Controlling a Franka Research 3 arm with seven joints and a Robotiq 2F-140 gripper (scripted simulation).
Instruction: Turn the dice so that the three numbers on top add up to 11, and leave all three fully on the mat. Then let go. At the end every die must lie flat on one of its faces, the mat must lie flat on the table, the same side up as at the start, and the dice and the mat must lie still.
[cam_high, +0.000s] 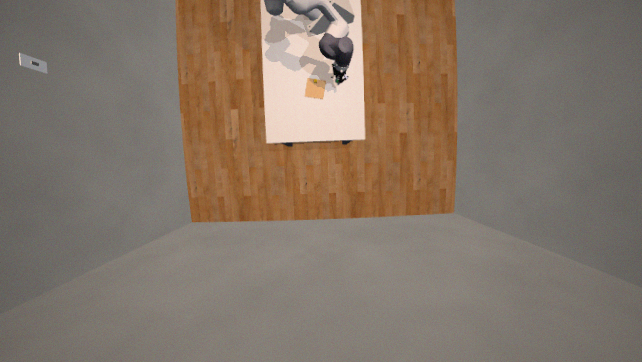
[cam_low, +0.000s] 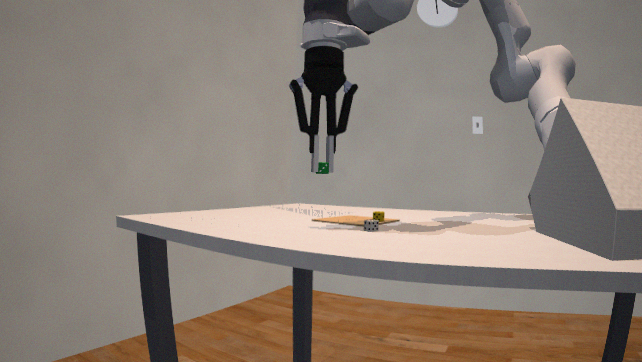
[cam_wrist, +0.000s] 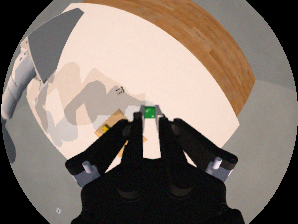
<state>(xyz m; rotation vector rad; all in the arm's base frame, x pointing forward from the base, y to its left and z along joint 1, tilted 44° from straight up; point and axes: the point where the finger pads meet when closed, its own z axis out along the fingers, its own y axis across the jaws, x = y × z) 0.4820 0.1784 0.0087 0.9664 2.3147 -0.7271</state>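
My gripper (cam_low: 323, 167) is shut on a green die (cam_low: 323, 168) and holds it high above the white table, to the left of the mat in the side view. The die also shows between the fingertips in the wrist view (cam_wrist: 150, 112). The tan mat (cam_low: 356, 219) lies flat on the table. A yellow die (cam_low: 378, 216) sits on the mat near its right side. A grey die with dark dots (cam_low: 371, 225) stands on the bare table, a gap away from the mat. From overhead the mat (cam_high: 315, 89) lies just left of the gripper (cam_high: 340, 78).
A large grey block (cam_low: 590, 180) with a sloped top stands at the right end of the table. The arm's links reach over the table from the upper right. The table's edges are well away from the mat.
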